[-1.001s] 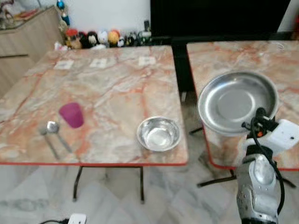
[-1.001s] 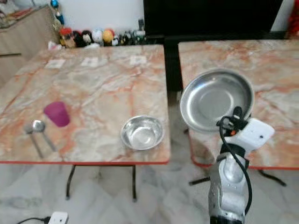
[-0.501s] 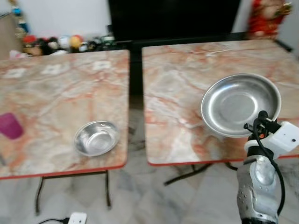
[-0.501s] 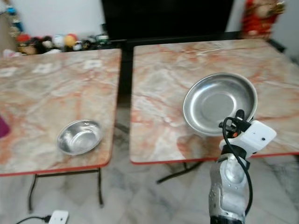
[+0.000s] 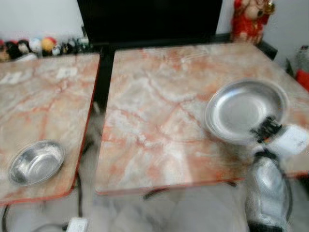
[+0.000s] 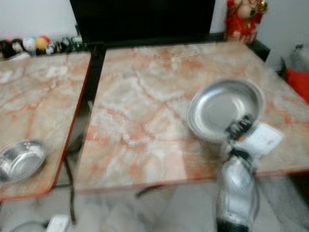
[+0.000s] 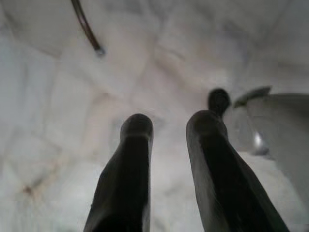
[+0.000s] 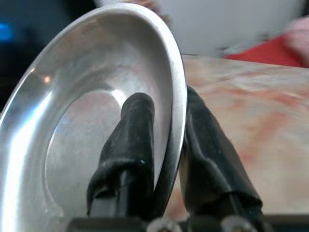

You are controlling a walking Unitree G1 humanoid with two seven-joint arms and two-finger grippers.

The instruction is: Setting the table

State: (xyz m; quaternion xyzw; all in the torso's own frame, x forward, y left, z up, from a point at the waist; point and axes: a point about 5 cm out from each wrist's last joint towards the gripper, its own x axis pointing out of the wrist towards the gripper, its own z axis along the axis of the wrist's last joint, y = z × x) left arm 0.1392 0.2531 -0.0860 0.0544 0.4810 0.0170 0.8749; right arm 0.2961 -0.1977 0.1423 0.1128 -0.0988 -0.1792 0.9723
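The right gripper [image 8: 166,140] is pinching the rim of the steel plate [image 5: 245,110] between its two black fingers, one inside the dish and one behind it, and is carrying it tilted above the right-hand marble table [image 5: 159,111], toward that table's near right part. The left gripper [image 7: 171,145] is hanging idle over the pale floor, its fingers parted around nothing. A small steel bowl [image 5: 35,162] is sitting near the front edge of the left table [image 5: 43,92].

To do this step well, I'd judge the plate should be levelled before it goes down — lowered flat onto bare marble, well in from the red-trimmed near edge, with the fingers releasing only once the base is resting, so it doesn't clatter or slide off.

Against the frame a second ago, the whole view is swinging rightward: the purple cup and spoons are gone from sight, the bowl is now at far left, and a red figurine [image 5: 250,19] is appearing at the far right — camera motion, not the objects moving
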